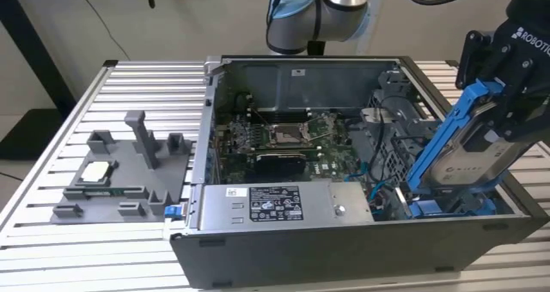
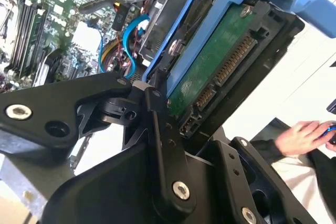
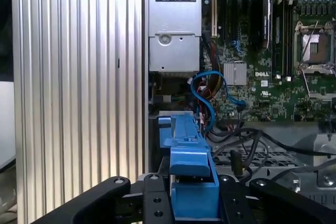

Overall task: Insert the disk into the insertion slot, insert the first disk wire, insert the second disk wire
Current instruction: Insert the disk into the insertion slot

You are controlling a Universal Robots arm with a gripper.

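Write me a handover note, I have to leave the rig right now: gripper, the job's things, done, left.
Gripper: jaws shut on the disk.
Disk: tilted steeply, lower end at the insertion slot on the exterior view's right of the open case, not seated.
Wires: disk's connector bare; a blue cable lies loose in the case.
Done: disk in the grip, at the slot.
Left: seating the disk, both wires.

The end effector [image 3: 194, 195] grips the disk [image 3: 185, 140] by its blue carrier, near blue cables [image 3: 210, 88] and the motherboard [image 3: 262, 51].
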